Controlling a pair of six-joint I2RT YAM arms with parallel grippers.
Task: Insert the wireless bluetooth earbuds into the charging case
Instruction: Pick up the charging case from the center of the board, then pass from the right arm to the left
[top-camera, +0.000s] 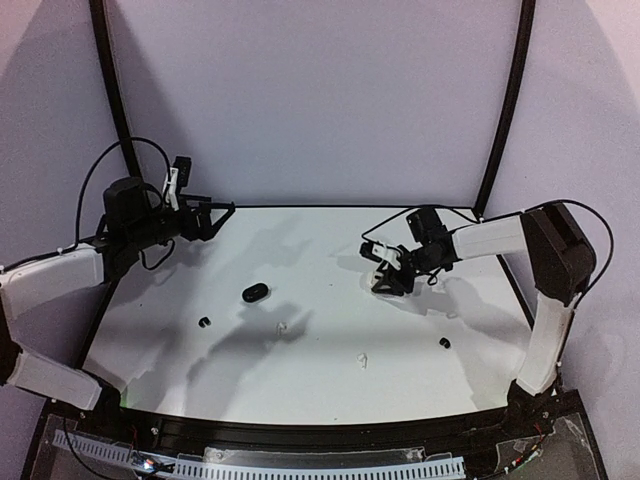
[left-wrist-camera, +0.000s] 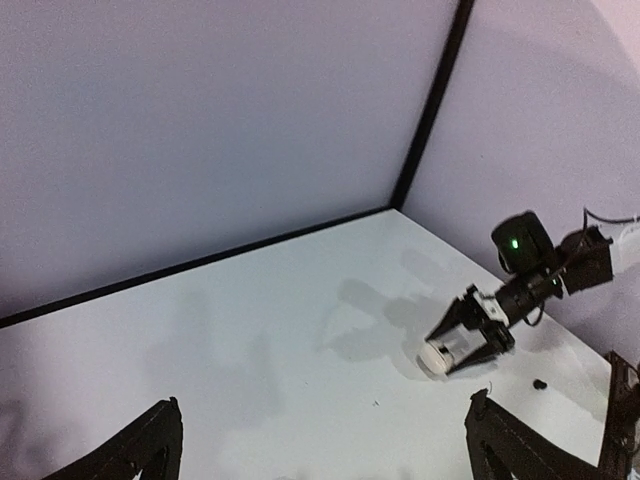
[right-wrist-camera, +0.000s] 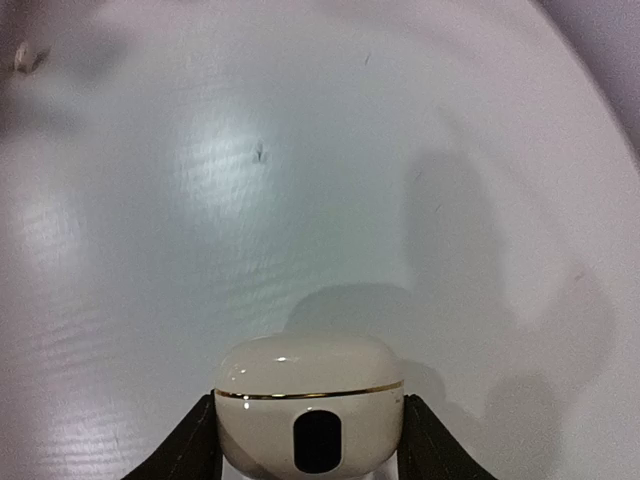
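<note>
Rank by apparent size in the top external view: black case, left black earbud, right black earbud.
1. black case
2. left black earbud and right black earbud: they look alike, so tied.

A black oval case (top-camera: 255, 293), two black earbuds (top-camera: 204, 322) (top-camera: 444, 342) and two white earbuds (top-camera: 283, 327) (top-camera: 363, 360) lie on the table (top-camera: 320, 235) — the right gripper (top-camera: 388, 278) sits low, seemingly around a white case (top-camera: 377, 271).
</note>
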